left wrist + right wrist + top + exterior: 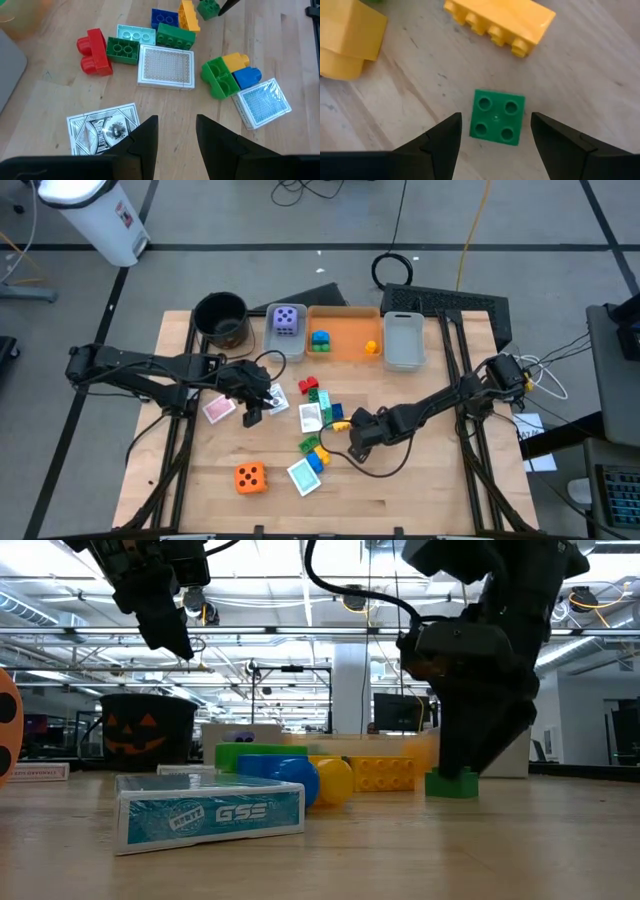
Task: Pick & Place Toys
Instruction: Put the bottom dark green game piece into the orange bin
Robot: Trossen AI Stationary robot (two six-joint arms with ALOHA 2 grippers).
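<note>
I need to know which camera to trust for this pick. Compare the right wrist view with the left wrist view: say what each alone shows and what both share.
Right wrist only: both fingers of the right gripper, open and flanking a small green brick with four studs.
Left wrist only: the left gripper open above bare wood, a red brick, a white card and a teal card.
Both: the small green brick, part of the right gripper, the long yellow brick and the wooden table.

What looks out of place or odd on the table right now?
Nothing looks damaged or spilled. Loose bricks and cards lie scattered mid-table, and the orange die sits alone, while the purple die is already in a bin.
</note>
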